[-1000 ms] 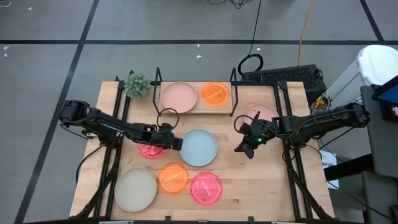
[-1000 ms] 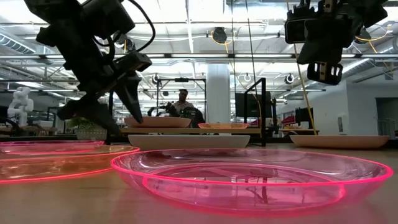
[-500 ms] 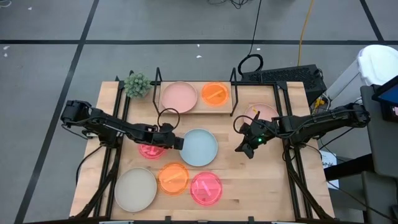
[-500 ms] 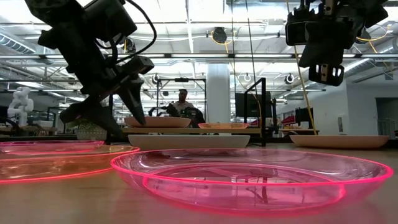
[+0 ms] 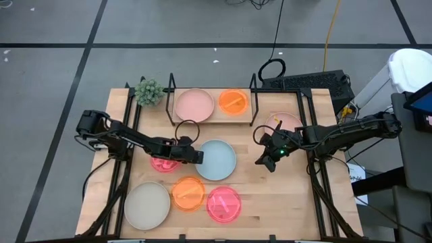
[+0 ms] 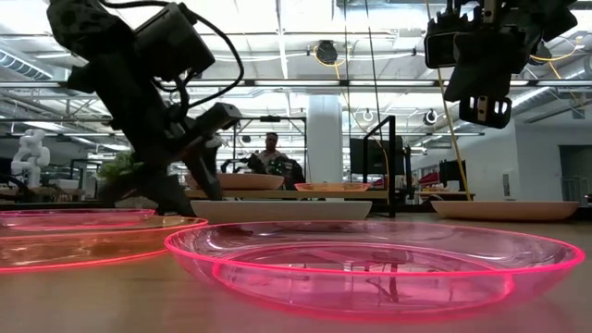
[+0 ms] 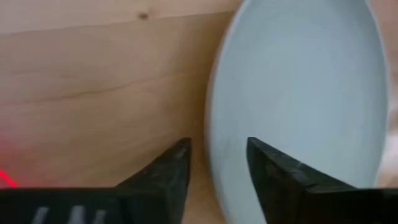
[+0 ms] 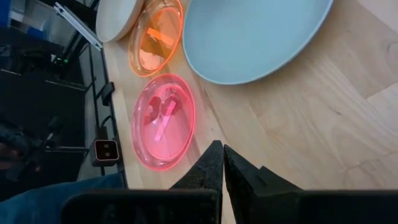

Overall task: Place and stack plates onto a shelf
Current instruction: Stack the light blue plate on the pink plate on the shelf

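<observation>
Two plates already sit on the shelf [image 5: 210,116] ahead of my left gripper [image 7: 217,163], whose part-open fingers straddle the light blue plate's [image 5: 216,160] rim without clamping (right gripper [image 5: 269,160] waits shut), so six remain.

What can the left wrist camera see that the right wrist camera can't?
Only the left wrist view shows the left gripper, one finger on each side of the light blue plate's rim, with a gap still between them.

Only the right wrist view shows the right gripper shut, an orange plate, a neon pink plate and a cream plate's edge.

Both show the light blue plate and the wooden table.
</observation>
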`<state>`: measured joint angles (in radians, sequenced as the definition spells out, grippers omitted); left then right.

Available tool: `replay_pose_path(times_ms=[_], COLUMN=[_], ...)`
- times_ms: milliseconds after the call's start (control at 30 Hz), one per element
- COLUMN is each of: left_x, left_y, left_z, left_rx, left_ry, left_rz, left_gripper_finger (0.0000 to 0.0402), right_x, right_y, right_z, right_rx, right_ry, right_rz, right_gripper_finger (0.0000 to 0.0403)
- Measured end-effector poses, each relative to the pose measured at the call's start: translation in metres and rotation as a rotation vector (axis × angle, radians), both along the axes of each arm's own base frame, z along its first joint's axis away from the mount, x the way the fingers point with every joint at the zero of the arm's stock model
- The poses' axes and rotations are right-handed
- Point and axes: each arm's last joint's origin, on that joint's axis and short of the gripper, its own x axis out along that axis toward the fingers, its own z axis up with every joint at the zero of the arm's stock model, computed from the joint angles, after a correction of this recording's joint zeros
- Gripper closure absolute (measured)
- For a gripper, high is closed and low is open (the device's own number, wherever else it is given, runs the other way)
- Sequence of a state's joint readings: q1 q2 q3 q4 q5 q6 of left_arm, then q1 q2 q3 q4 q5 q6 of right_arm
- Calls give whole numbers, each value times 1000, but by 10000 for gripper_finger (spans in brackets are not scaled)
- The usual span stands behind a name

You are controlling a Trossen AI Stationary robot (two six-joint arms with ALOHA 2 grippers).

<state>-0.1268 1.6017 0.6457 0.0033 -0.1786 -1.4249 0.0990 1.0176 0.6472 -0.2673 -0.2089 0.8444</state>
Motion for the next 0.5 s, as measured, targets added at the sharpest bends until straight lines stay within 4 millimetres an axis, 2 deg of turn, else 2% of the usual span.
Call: replay_pose_path(times_ms=[200, 500], left_x=[0, 9], left_y=[0, -1], left_z=[0, 7], left_rx=[13, 3], left_ry=[-7, -119], left_rz=[3, 1], left_gripper_finger=[322, 384], right_x=[0, 0], right_y=[0, -1], right_z=[0, 0], right_rx=[1, -14], right_ry=[1, -2], right_rz=[-4, -26], right_gripper_finger=[403, 403])
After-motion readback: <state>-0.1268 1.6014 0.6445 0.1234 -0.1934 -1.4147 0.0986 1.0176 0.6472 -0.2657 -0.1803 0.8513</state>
